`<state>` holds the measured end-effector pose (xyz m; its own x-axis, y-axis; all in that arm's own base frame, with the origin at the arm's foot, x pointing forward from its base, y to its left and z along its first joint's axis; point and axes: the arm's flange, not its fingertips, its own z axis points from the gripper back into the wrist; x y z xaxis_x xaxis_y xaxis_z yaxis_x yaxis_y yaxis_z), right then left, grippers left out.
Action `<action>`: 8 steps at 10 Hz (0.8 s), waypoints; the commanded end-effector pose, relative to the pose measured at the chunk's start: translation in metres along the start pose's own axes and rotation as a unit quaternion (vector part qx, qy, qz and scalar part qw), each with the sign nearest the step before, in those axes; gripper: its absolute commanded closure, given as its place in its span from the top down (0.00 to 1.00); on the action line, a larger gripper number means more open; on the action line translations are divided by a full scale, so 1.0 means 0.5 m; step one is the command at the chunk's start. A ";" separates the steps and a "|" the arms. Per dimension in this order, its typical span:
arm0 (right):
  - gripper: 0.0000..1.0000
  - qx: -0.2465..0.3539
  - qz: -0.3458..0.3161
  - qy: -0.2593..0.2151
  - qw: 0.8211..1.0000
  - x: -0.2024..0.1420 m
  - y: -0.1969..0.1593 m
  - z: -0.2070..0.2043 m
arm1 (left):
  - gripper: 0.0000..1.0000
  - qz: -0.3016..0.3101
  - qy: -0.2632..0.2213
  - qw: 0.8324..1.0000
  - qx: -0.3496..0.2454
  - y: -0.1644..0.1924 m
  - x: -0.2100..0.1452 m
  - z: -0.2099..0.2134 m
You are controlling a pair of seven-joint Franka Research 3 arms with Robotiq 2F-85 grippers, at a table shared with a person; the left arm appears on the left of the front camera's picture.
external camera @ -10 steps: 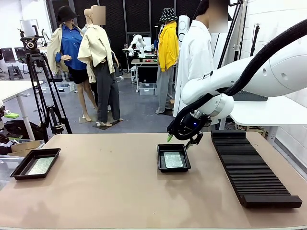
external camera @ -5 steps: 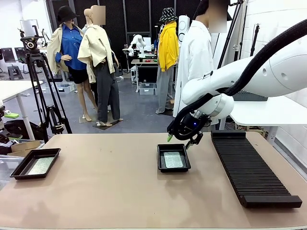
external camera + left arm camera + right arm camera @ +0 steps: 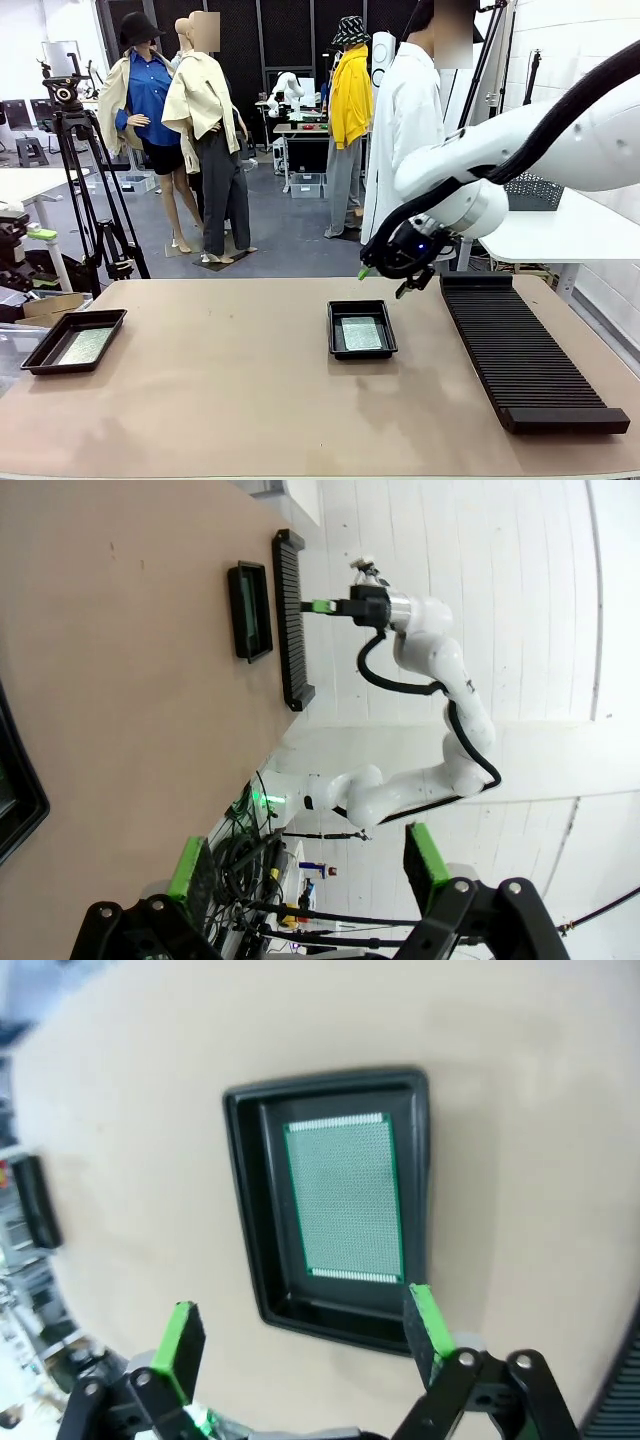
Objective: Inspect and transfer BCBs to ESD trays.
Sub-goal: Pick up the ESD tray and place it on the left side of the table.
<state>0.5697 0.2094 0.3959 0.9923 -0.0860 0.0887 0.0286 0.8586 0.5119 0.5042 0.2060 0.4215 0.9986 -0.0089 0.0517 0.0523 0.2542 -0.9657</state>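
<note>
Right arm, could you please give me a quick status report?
Right gripper open, empty, above centre tray. BCB flat inside it. Left gripper open, empty. Nothing in the way.

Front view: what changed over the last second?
The right pincer, open and empty, lifted slightly and drifted toward the slotted rack, away from the center tray. Nothing was grabbed or released. Both trays, center and left tray, stayed put, each with its BCB inside.

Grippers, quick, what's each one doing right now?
Left gripper: fingers open, holding nothing.
Right gripper: fingers open, empty, above the tray with the BCB in it.
</note>
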 end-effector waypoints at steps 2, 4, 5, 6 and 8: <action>1.00 0.055 0.008 -0.008 0.998 -0.038 -0.084 0.057 | 1.00 0.020 -0.034 0.997 0.068 -0.068 0.003 -0.109; 1.00 0.109 0.023 -0.028 0.993 -0.064 -0.128 0.112 | 1.00 0.019 -0.045 0.994 0.093 -0.117 0.000 -0.182; 1.00 0.132 0.017 -0.038 0.990 -0.070 -0.153 0.144 | 1.00 0.030 -0.059 0.992 0.104 -0.140 0.011 -0.214; 1.00 0.157 0.000 -0.027 0.987 -0.077 -0.179 0.169 | 1.00 0.033 -0.056 0.990 0.127 -0.167 0.019 -0.252; 1.00 0.193 -0.019 -0.005 0.981 -0.067 -0.238 0.200 | 1.00 0.039 -0.032 0.981 0.187 -0.196 0.035 -0.339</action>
<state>0.5237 0.0716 0.4255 0.9859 -0.1359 0.0978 0.0123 0.6415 0.7670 0.5192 0.0323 0.4769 0.9945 0.0972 0.0380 -0.0188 0.5247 -0.8511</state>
